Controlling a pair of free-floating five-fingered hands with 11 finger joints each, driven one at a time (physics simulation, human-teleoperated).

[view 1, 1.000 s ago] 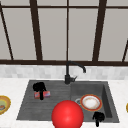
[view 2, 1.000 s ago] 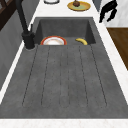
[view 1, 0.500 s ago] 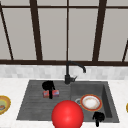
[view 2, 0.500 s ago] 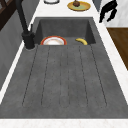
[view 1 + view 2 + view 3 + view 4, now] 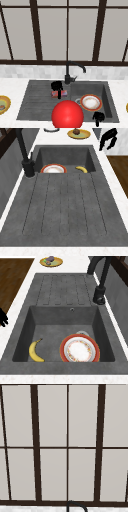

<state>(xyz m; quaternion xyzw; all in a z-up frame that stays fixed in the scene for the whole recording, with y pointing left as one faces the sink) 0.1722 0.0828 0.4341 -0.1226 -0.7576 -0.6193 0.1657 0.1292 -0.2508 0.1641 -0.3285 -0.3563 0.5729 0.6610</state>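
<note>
We see the left hand holding a small red-and-blue sponge block over the grey sink's drainboard, fingers curled down. Right hand hovers at the basin's front edge, fingers curled, w/ nothing held, near the red-rimmed white plate.

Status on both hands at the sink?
Left hand curled on the sponge, over the drainboard. Right hand curled, empty, by the plate. Red ball in front.
</note>
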